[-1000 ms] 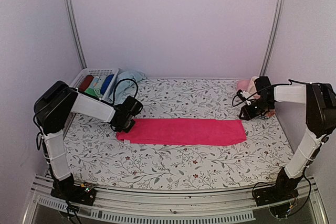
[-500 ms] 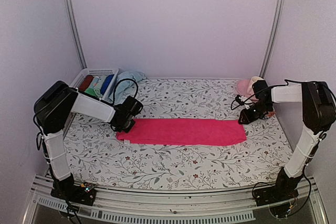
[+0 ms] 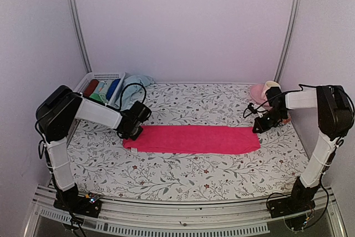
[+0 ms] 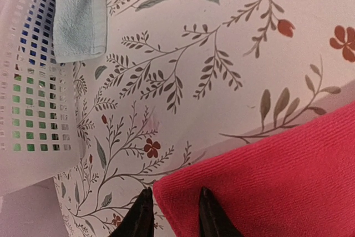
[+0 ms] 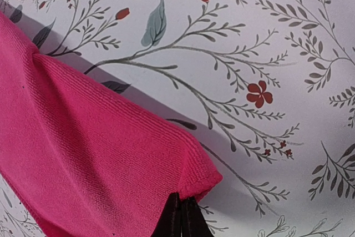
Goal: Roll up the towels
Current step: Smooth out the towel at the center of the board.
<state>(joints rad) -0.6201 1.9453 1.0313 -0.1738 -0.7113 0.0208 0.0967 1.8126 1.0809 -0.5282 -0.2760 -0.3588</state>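
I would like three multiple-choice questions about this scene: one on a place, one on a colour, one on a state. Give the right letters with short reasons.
1. Where does the blue towel lie?
A. beside the basket
B. inside the basket
C. at the near right edge

2. What colour is the basket?
A. black
B. red
C. white

3. How is the right gripper?
A. wide open, above bare table
B. shut on the pink towel at a corner
C. shut on the basket

Answers:
1 A, the towel lies on the table next to the basket's wall, at the far left.
2 C, its lattice walls are white.
3 B, its fingers meet on the raised corner.
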